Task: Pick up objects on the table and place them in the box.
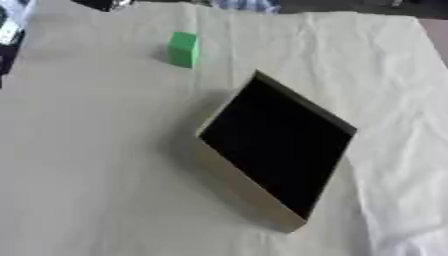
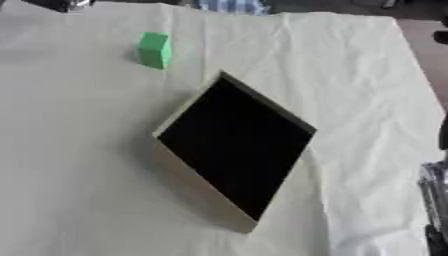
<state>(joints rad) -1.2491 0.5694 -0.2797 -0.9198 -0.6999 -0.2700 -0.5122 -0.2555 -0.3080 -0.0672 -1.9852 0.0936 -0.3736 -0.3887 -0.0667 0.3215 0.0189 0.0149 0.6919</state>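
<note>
**One green block out on the cloth, one box at centre, hands barely in view**

The table point(image 1: 96, 165) is covered by a pale, creased cloth point(image 1: 394, 100) that reaches the view's edges on nearly every side. Its far edge runs along 12 o'clock, and a strip of darker surface shows past its right edge at about 2 o'clock. Wide bare cloth lies open at 9 o'clock and 7 o'clock of the box, and a narrower band runs down the 3 o'clock side, where the cloth wrinkles most.

The box point(image 1: 249, 197) sits at the middle, turned cornerwise so one corner points to 12 o'clock and another to 5 o'clock. Its interior is black and its pale outer wall faces 7 o'clock. Whether anything lies inside cannot be told.

The green block point(image 1: 183, 49) stands on the cloth at about 11 o'clock of the box, well apart from it, with clear cloth all around.

In the right eye view, a silver and black part of the right arm point(image 2: 434, 200) shows at the 4 o'clock edge. Little of the hands shows in either view, so the state of the fingers cannot be told.

Count: one box, one green block.
</note>
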